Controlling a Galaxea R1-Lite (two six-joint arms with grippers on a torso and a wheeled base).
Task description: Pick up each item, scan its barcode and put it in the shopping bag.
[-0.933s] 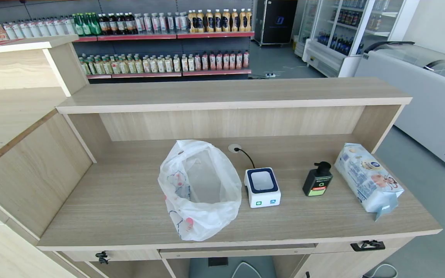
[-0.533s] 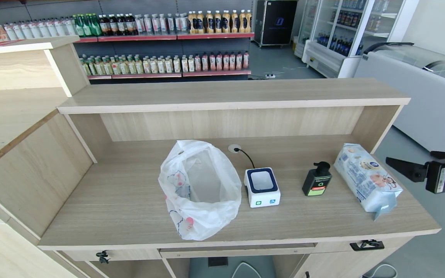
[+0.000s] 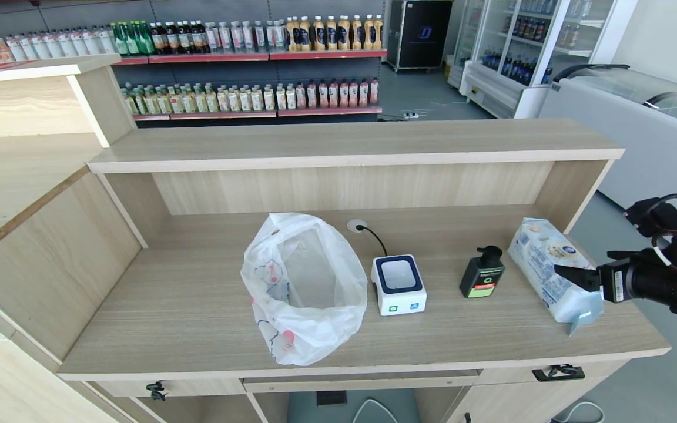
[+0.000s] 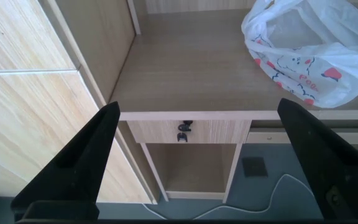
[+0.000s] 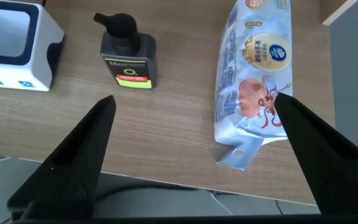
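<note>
Right hand spread wide, wipes pack beneath one finger

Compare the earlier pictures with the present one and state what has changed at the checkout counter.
The right hand came in from the right edge and moved left, open, toward the wipes pack; it grips nothing yet. The pack, pump bottle, scanner and shopping bag stayed put.
</note>
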